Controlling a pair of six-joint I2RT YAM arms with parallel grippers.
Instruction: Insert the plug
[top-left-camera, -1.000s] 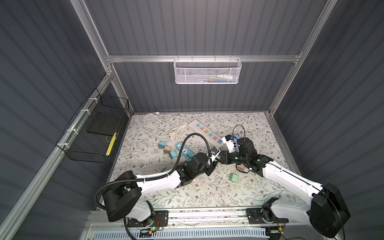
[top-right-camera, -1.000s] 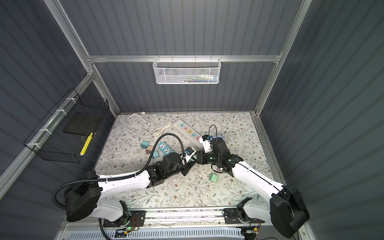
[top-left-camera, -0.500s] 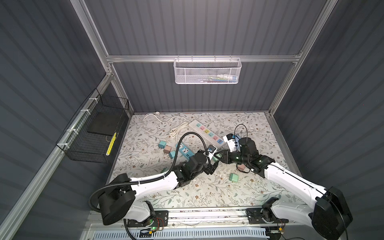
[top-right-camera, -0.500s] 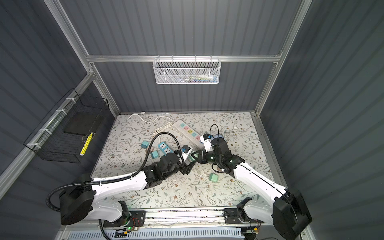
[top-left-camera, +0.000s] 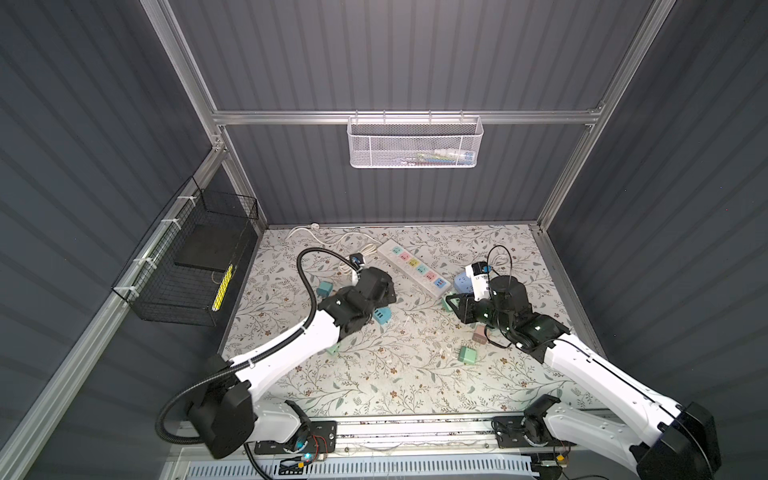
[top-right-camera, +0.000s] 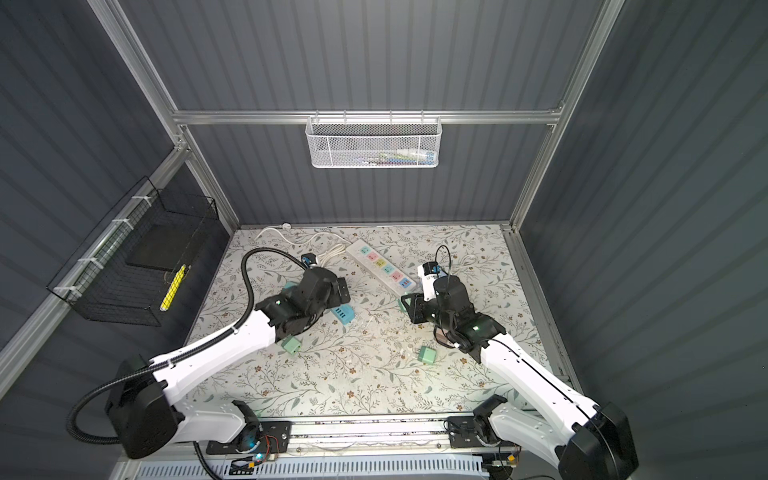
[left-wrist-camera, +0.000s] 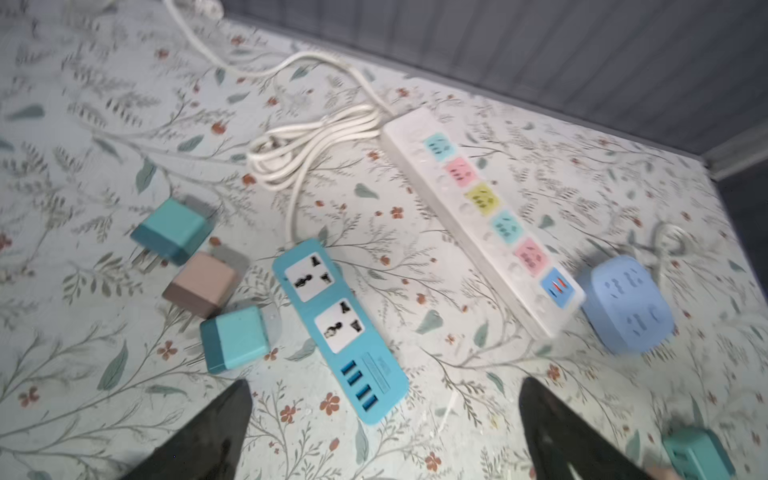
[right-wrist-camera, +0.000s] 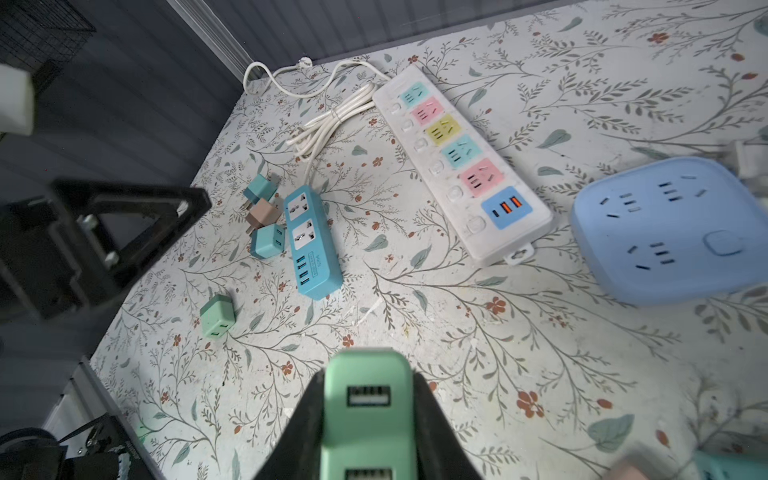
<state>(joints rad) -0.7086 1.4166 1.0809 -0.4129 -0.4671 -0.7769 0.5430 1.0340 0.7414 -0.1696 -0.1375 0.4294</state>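
Right tool (right-wrist-camera: 368, 395) is found clamped on the green plug (right-wrist-camera: 368, 424). Left tool (left-wrist-camera: 385, 384) has been opened, empty, and drawn back toward 9 o'clock, so the handover is judged complete. Plug's long axis is aligned with the fingers, USB end toward the wrist, prongs unseen. White strip (top-left-camera: 413, 266) is noted at 11 o'clock.

Toward the middle of the table (top-right-camera: 374, 386), the left gripper (top-right-camera: 341, 291) hangs over a teal strip (top-right-camera: 344, 314), while the right gripper (top-right-camera: 409, 307) carries a plug (top-right-camera: 402, 300) near one end of the white strip (top-right-camera: 380, 266).
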